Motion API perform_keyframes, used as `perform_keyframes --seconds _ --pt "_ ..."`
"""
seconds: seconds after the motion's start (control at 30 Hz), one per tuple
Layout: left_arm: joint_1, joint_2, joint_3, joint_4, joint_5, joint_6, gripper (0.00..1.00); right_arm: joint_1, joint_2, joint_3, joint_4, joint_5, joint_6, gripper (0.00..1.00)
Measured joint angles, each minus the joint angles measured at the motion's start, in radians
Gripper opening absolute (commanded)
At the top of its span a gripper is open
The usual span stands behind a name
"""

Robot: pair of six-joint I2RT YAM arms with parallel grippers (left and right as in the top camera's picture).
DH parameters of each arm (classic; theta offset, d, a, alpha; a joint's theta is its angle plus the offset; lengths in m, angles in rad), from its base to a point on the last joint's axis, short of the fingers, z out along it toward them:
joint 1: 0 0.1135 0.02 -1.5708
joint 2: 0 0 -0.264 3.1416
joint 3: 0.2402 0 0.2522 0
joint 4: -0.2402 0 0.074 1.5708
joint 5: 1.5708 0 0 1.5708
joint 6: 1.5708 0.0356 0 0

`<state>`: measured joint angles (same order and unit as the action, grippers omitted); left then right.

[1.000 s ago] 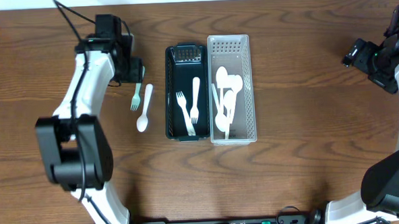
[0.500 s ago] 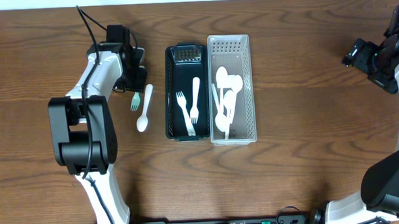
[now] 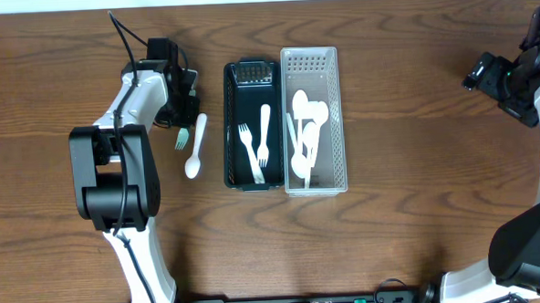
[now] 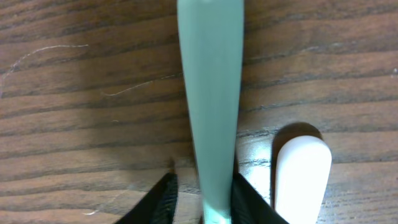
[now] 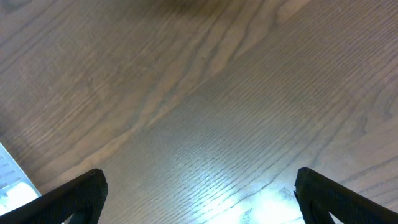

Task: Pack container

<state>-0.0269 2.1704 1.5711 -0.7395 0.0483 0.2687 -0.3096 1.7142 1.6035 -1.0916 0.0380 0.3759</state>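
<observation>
A pale green fork (image 3: 182,135) lies on the table left of the black tray (image 3: 230,126), beside a white spoon (image 3: 195,150). My left gripper (image 3: 186,102) is low over the fork's handle. In the left wrist view the fingers (image 4: 202,199) straddle the green handle (image 4: 211,93): the right finger touches it and a small gap shows at the left finger. The spoon's handle end (image 4: 301,174) lies just to the right. My right gripper (image 3: 479,77) is open and empty at the far right, over bare wood (image 5: 199,199).
The black tray holds two white forks (image 3: 256,143). The white mesh basket (image 3: 340,121) next to it holds several white spoons (image 3: 304,136). The left arm's cable runs toward the back edge.
The left arm has swung in and come down over the green fork's handle. The fork's head has shifted slightly left. The right arm has not moved.
</observation>
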Motion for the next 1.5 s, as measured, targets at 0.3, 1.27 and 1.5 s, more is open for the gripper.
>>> perform_keyframes --seconds 0.3,1.27,1.5 --pt "0.0 0.0 0.0 -0.048 0.0 0.002 0.15 0.0 0.0 0.0 0.0 0.0 0.0 0.99" --pt "-0.32 -0.349 0.242 -0.357 0.138 -0.441 0.07 0.0 0.0 0.0 0.0 0.0 -0.001 0.99" --pt "-0.385 -0.196 0.149 -0.322 0.101 -0.562 0.26 0.0 0.0 0.0 0.0 0.0 -0.002 0.99"
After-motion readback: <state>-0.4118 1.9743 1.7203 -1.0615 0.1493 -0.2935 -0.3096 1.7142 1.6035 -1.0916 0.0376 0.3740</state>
